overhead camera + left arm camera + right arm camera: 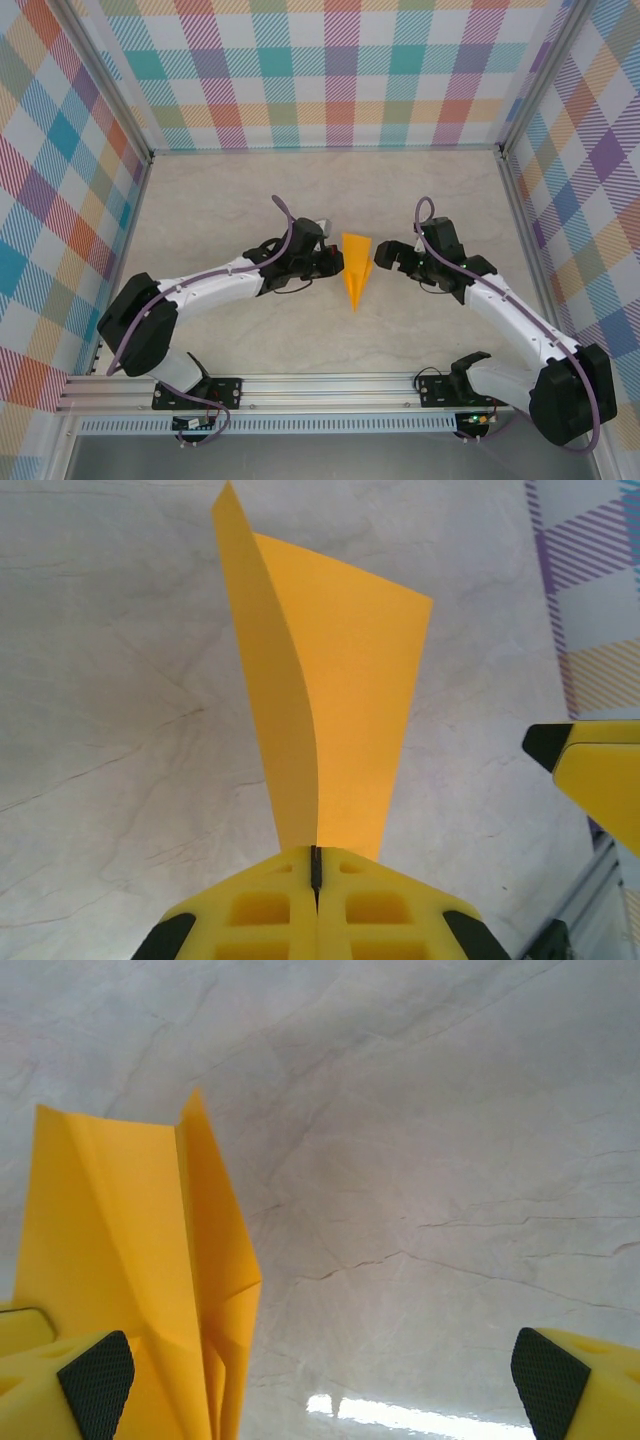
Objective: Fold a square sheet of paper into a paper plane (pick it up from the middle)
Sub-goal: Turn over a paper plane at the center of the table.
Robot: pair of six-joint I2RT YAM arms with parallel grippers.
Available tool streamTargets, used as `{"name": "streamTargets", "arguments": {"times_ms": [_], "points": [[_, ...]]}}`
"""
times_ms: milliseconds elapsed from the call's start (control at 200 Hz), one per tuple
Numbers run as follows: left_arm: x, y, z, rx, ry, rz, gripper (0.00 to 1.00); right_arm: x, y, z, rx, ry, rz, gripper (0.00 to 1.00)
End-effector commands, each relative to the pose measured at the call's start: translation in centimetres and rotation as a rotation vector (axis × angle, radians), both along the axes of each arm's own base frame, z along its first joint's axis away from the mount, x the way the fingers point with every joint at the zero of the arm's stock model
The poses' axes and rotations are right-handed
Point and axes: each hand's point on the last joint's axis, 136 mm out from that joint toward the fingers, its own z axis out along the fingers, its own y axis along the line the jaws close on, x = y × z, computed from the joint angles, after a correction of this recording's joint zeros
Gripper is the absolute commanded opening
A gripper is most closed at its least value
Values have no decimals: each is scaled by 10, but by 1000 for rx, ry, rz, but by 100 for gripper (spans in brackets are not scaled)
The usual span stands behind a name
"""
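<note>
The paper plane (355, 268) is held over the middle of the table (230, 195), between the two grippers, as a narrow orange dart with its wide end on the far side and its pointed tip toward the near side. The left gripper (332, 262) meets it from the left. In the left wrist view the jaws of this gripper (315, 865) are pressed together on the lower edge of the orange paper (345, 710), which rises from the pinch in two spreading layers. The right gripper (384, 258) stands just to the right of the plane with its jaws wide apart and nothing between them. In the right wrist view its black-padded fingertips (97, 1380) sit at opposite edges of the frame, with the creased plane (130, 1270) close beside the left one. Contact there cannot be confirmed. The plane is held clear of the table. The right gripper's finger (598, 775) appears at the right edge of the left wrist view.
</note>
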Motion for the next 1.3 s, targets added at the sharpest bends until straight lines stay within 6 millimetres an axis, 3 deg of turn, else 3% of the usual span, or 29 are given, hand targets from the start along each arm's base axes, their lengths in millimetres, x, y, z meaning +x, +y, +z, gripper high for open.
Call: {"name": "streamTargets", "arguments": {"times_ms": [0,235,455,665,835,1045,1300], "points": [[7,-18,7,-120,-29,-56,0,-4,15,14,80,-16,76,100],[13,-17,-33,-137,36,-34,0,-10,37,12,209,12,143,93],[16,-7,-64,-127,87,-11,0,-10,52,-8,261,87,177,68],[12,12,-88,-59,126,33,0,-10,68,-29,251,150,221,51],[8,22,-102,-20,152,53,0,-10,79,-41,198,173,254,47],[7,23,-106,-8,158,54,0,-12,93,-48,135,178,296,43],[7,26,-112,15,171,64,0,-10,94,-63,47,204,285,42]]}}
